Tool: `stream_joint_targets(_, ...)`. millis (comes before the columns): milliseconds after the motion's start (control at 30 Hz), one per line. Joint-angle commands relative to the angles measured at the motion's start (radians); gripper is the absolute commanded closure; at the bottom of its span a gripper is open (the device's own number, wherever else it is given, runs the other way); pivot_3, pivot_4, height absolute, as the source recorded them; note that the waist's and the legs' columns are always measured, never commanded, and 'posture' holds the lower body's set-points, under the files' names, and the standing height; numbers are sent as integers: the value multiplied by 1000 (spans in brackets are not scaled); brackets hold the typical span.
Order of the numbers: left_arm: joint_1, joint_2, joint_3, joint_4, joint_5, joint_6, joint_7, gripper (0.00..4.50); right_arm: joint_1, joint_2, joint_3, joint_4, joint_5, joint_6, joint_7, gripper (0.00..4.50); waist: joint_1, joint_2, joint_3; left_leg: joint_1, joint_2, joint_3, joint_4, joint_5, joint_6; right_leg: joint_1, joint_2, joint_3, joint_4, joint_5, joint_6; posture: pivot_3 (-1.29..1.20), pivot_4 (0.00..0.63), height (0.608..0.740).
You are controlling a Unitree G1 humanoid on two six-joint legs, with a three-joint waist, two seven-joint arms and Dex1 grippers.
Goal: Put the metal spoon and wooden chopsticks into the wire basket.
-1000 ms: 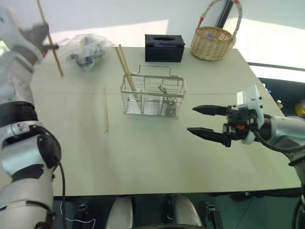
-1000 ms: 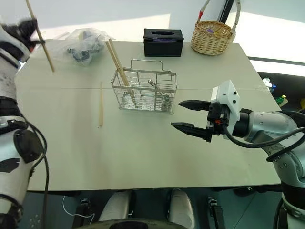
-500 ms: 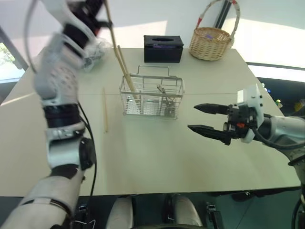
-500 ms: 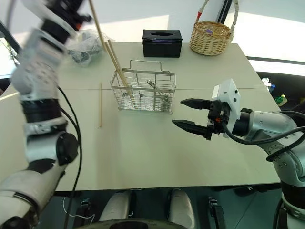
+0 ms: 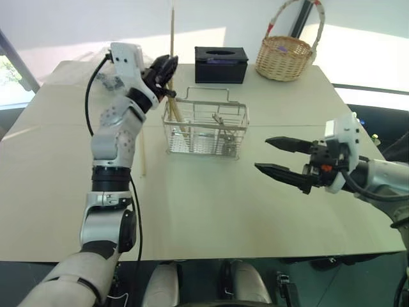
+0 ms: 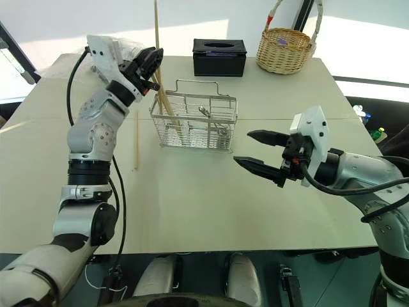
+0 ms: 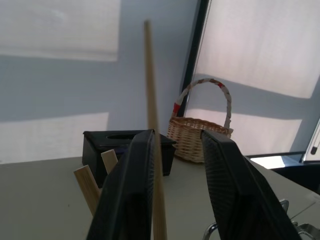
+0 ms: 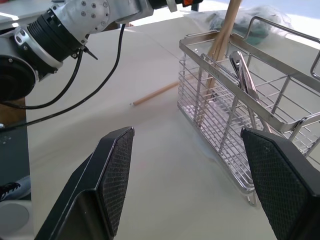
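The wire basket (image 5: 206, 133) stands mid-table with the metal spoon (image 8: 244, 74) inside and two wooden chopsticks (image 5: 171, 102) leaning in its left end. Another chopstick (image 5: 172, 32) stands upright over that end, between the parted fingers of my left gripper (image 5: 169, 75). In the left wrist view it rests against one finger (image 7: 131, 190) with a wide gap to the other. One more chopstick (image 5: 142, 150) lies flat on the table left of the basket. My right gripper (image 5: 261, 154) hovers open over the table right of the basket, holding nothing.
A black tissue box (image 5: 220, 64) and a round wicker basket (image 5: 284, 57) stand at the table's far edge. A clear plastic bag (image 8: 240, 20) lies behind the wire basket's left side. Bare tabletop (image 5: 211, 204) stretches toward the front edge.
My left arm has swung right and down, carrying the upright chopstick from the far left to over the basket's left end. Its fingers have parted. The right arm has stayed put.
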Motion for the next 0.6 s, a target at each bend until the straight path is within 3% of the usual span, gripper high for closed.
stream_joint_targets(33, -13, 2, 25, -82, -43, 28, 7, 1001, -21, -11, -29, -5, 14, -5, -5, 963, -1, 0, 0, 0, 0, 0, 0, 0, 0, 0, 0, 0, 0, 0, 0, 0, 150, 712)
stream_joint_targets(100, -16, 10, 40, -105, -65, 58, 19, 90, -27, -11, -23, 2, 12, -7, -3, 963, -1, 0, 0, 0, 0, 0, 0, 0, 0, 0, 0, 0, 0, 0, 0, 0, 150, 712)
stream_joint_targets(133, -16, 16, 46, -117, -74, 74, 24, 13, -32, -11, -19, 7, 10, -8, -1, 963, -2, 0, 0, 0, 0, 0, 0, 0, 0, 0, 0, 0, 0, 0, 0, 0, 150, 712)
stream_joint_targets(467, -86, 149, 163, -243, -174, 227, 106, 13, -93, 2, 42, 59, -30, -31, 23, 963, -2, 0, 1, 0, 0, 0, 0, 0, 0, -1, 0, 0, 0, 0, 0, 0, 150, 712)
stream_joint_targets(600, -183, 287, 252, -32, -142, 299, 214, 13, -93, 14, 57, 63, -48, -45, 30, 963, -2, 0, 1, 0, 0, -1, -1, 0, 0, 0, 0, 0, 0, 0, 0, 0, 150, 712)
